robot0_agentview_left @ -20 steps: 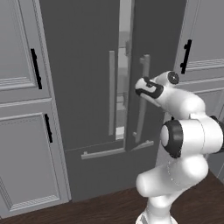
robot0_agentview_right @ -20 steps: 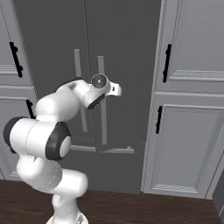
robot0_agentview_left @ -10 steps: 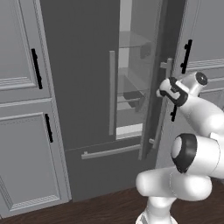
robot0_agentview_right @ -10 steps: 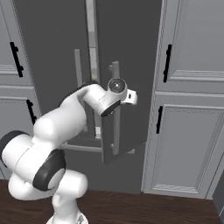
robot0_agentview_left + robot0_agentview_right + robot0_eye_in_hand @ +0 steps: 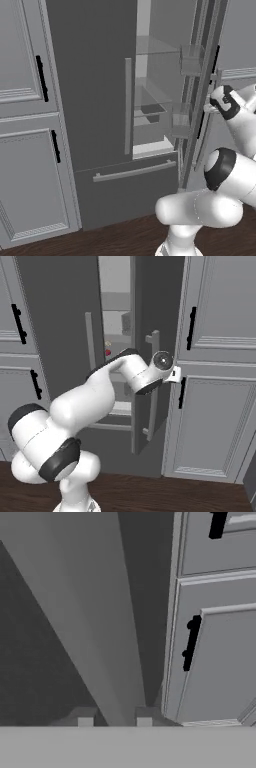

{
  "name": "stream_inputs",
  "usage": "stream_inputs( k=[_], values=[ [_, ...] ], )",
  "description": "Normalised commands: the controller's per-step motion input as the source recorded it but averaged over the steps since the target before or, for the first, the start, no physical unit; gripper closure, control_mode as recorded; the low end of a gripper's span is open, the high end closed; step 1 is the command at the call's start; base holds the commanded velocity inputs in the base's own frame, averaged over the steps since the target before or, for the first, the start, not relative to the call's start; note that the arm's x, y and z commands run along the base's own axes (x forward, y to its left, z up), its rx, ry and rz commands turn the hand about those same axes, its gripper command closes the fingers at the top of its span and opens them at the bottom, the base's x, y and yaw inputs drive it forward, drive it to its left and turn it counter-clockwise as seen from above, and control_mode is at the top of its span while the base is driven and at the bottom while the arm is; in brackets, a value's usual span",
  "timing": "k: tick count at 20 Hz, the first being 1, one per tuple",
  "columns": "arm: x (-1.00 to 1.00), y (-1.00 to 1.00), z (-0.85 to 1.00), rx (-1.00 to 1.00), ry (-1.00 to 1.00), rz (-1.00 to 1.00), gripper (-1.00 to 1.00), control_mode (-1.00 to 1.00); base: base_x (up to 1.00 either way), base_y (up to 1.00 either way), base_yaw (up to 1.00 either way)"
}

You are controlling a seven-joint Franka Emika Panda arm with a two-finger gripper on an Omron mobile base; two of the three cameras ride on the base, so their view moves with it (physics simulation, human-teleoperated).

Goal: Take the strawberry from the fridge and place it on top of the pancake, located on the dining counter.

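Red and tiny, the strawberry (image 5: 107, 352) sits on a shelf inside the fridge (image 5: 95, 100), deep in the gap between the two top doors. In the right base view it is just a small red dot, with a small pale thing right above it. It is well apart from the gripper (image 5: 115, 721).

The right door (image 5: 145, 381) stands partly open, swung out toward the robot. That is why the light grey shelves (image 5: 150, 107) show now. The left door is shut, and so is the drawer (image 5: 130, 172) below.

The arm reaches out to the long grey bar handle (image 5: 154, 391) of the open door. I think it is placed there to pull the door wide, so there is room to reach in for the berry.

In the hand view, the two finger tips (image 5: 85, 718) rise one on each side of the grey bar, a little apart, with the bar between them. So the gripper looks clamped around the handle. It holds no fruit yet.

Beside the fridge are light grey cabinets (image 5: 215, 406) with black handles.
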Motion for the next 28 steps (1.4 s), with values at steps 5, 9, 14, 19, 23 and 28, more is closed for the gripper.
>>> stream_inputs(
  k=[5,9,14,19,23,28],
  values=[
    [-0.4,-0.06,0.06,0.0,0.07,0.0,-1.0,-1.0,0.0,0.0,0.0],
    [-0.89,0.18,0.42,-0.16,-0.05,-0.04,-1.0,-1.0,0.0,0.0,0.0],
    [-0.82,0.87,0.4,-0.41,-0.06,-0.04,-1.0,-1.0,0.0,0.0,0.0],
    [-0.07,1.0,0.15,-0.67,0.02,0.0,-1.0,-1.0,0.0,0.0,0.0],
    [0.14,1.0,-0.02,-0.79,0.5,0.0,-1.0,-1.0,0.0,0.0,0.0],
    [0.46,0.85,-0.33,-0.79,0.67,0.01,-1.0,-1.0,0.0,0.0,0.0]
  ],
)
